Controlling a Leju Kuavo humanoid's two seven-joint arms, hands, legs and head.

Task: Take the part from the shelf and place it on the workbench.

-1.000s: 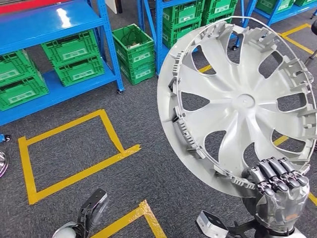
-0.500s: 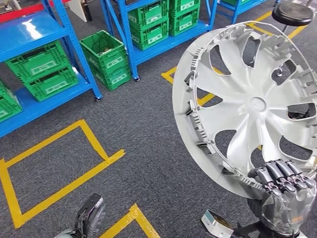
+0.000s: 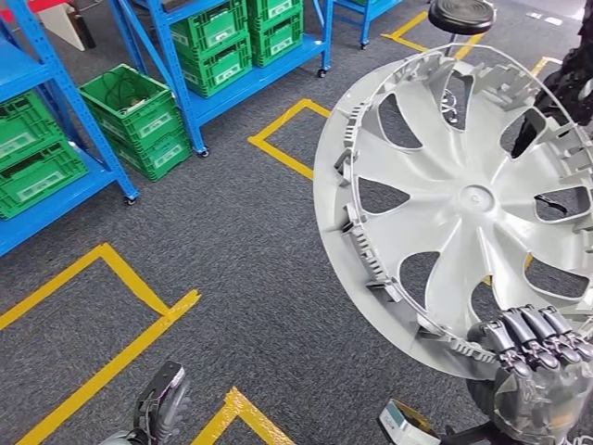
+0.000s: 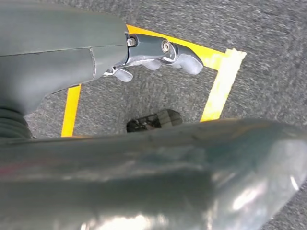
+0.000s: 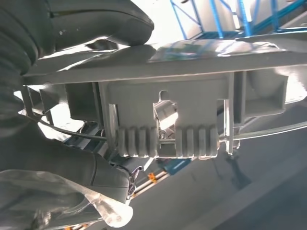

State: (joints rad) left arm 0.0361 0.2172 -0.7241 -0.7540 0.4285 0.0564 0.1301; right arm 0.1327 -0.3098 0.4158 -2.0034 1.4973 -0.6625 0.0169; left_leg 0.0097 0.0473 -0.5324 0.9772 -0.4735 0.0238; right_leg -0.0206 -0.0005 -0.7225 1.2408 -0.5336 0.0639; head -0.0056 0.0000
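Note:
The part is a large silver wheel cover with curved spokes and a clipped rim. It stands nearly upright on the right of the head view, inner side toward me. My right hand grips its lower rim, fingers curled over the edge. In the right wrist view the ribbed rim clip sits close up, with my right hand wrapped around the rim. My left hand hangs low at the bottom left, holding nothing. In the left wrist view, the left hand has its fingers stretched out over the carpet.
Blue shelves with green crates run along the back left, and two stacked green crates stand on the floor. Yellow tape lines mark the grey carpet. A black stool and a dark-clothed figure are at the back right.
The whole scene has slid left as the camera turned right; the stool and the dark figure came into view. The wheel cover stays in my right hand.

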